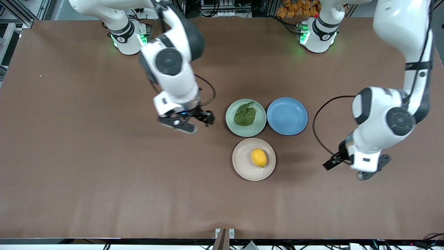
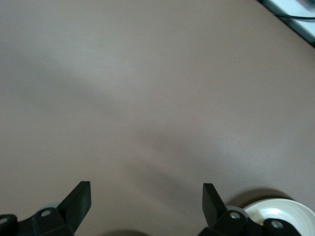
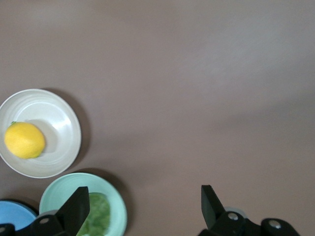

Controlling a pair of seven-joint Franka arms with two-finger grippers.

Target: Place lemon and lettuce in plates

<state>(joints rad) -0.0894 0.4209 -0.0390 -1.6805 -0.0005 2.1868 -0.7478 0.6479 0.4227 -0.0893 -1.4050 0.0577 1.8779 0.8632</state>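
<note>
The lemon (image 1: pixel 259 157) lies in the beige-cream plate (image 1: pixel 242 170). The lettuce (image 1: pixel 245 114) lies in the mint green plate (image 1: pixel 257 129), which is farther from the front camera. My right gripper (image 1: pixel 203 119) is open and empty, up over bare table beside the mint plate, toward the right arm's end. Its wrist view shows the open right gripper (image 3: pixel 145 199), the lemon (image 3: pixel 24 140) in the cream plate (image 3: pixel 61 147) and the lettuce (image 3: pixel 96 216) in the mint plate (image 3: pixel 114 201). My left gripper (image 1: pixel 362 170) is open and empty over bare table toward the left arm's end; its wrist view shows the left gripper (image 2: pixel 146 196) over brown table, and part of the cream plate.
An empty blue plate (image 1: pixel 287 116) sits beside the mint plate, toward the left arm's end, and shows in the right wrist view (image 3: pixel 15 216). The three plates stand close together mid-table. Brown tabletop (image 1: pixel 104 173) spreads around them.
</note>
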